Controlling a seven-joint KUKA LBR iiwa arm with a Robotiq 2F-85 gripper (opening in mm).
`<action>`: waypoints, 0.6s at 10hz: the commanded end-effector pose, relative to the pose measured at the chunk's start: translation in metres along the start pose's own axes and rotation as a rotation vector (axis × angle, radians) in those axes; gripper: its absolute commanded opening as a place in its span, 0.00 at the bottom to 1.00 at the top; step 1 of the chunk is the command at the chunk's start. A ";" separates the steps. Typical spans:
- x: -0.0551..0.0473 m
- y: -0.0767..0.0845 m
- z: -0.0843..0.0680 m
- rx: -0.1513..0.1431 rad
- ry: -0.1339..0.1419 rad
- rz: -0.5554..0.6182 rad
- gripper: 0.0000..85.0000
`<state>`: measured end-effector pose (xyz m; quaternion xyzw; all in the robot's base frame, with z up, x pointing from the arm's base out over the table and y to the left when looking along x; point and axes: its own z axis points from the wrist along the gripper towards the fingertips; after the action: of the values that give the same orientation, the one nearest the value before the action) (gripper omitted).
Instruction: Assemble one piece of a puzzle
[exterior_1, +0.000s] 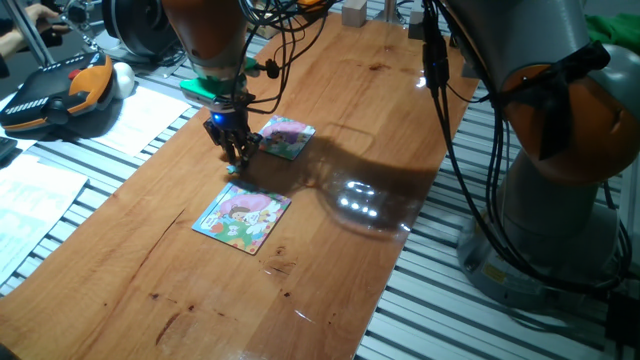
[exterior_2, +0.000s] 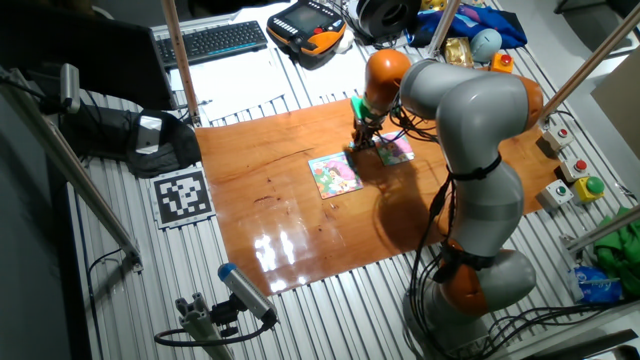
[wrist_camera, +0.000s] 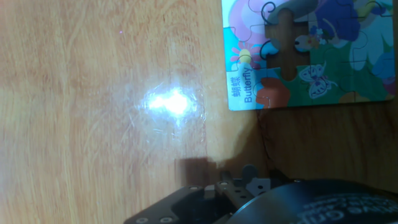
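Legibly, hand view: a puzzle edge (wrist_camera: 323, 68) with a light-blue margin carries "Butterfly" (wrist_camera: 244, 84) beside two Chinese characters. One slot (wrist_camera: 285, 37) in it shows bare wood. We cannot tell which of the two squares this is.

Around: both squares lie flat on the wooden table (exterior_1: 330, 250). The gripper (exterior_1: 237, 156) stands between them, tips down at the wood. The puzzle (exterior_1: 286, 137) is just beside it on the far side and the larger puzzle (exterior_1: 243, 217) is near on the camera side. Off the board are a teach pendant (exterior_1: 60, 90), a keyboard (exterior_2: 210, 40), paper sheets (exterior_1: 30, 200) and a printed marker tag (exterior_2: 183, 195). Cables (exterior_1: 440, 120) hang over the board's right side.

The piece (exterior_1: 230, 170) shows as a teal speck at the fingertips, on or just above the wood. The fingers hide it, so we cannot tell whether they grip it or stand apart.
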<state>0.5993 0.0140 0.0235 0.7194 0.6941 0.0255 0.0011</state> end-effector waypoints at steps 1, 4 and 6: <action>0.000 0.000 -0.001 0.000 0.000 -0.004 0.00; -0.001 0.001 -0.011 0.005 -0.023 -0.018 0.00; -0.004 0.000 -0.019 -0.009 -0.029 -0.035 0.00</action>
<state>0.5985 0.0092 0.0424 0.7069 0.7069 0.0179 0.0146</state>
